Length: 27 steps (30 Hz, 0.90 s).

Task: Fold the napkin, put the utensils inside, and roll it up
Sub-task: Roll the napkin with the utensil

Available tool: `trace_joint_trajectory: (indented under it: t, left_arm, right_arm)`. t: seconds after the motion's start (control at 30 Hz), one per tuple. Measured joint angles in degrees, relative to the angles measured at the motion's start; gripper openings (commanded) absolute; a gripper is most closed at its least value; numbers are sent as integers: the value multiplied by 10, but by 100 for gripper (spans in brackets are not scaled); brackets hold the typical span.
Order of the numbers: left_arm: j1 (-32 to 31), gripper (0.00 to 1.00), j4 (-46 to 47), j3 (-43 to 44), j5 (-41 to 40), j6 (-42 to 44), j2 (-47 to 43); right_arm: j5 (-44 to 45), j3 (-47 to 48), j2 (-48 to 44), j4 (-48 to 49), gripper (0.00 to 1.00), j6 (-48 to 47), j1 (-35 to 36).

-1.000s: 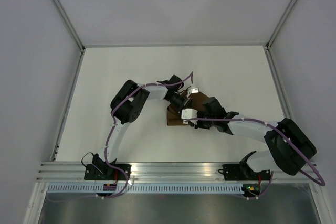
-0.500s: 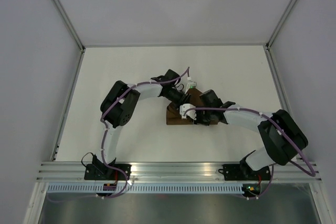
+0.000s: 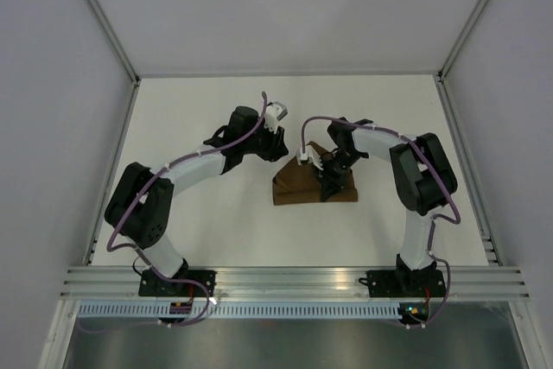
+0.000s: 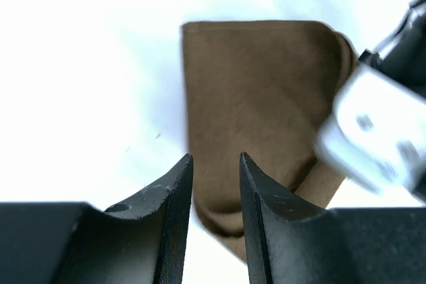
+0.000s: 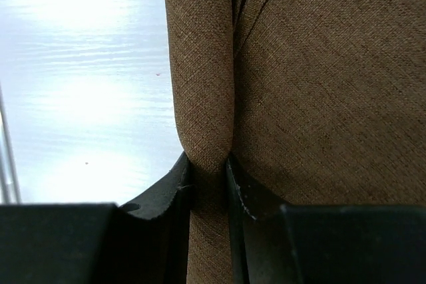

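Observation:
The dark brown napkin lies folded in the middle of the table. My right gripper is over its right part and is shut on a rolled edge of the cloth, which is pinched between both fingers. My left gripper hovers just off the napkin's upper left. Its jaws are a little apart with nothing between them. The napkin lies beyond its fingertips, with the right gripper's white body beside it. The knife is not in view.
White table with grey walls behind and at both sides. A metal rail runs along the near edge, with both arm bases on it. Purple cables run along both arms.
My left gripper has let go and drawn back up and left off the napkin. My right arm has swung its elbow toward the back while its gripper stays on the cloth.

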Motion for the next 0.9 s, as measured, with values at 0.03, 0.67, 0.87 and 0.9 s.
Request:
trace_joint_trajectory:
  t: [0.03,0.67,0.87,0.9]
  left_arm:
    - [-1,40,15,-22,-20,-2,-19]
    - [-280,48,241,-227,-264,146,-88]
    - [-330,48,245,-212,-276,198,-9]
    - [-335,48,246,-210,-276,204,1]
  right_arm:
    - [-11,23,21,-27,14,-7,-6]
    - [-102,209,218,-287,14,-17,-41]
    - [-103,215,226,-298,14,-12,-41]
    - [-103,215,227,-299,14,-10,-41]
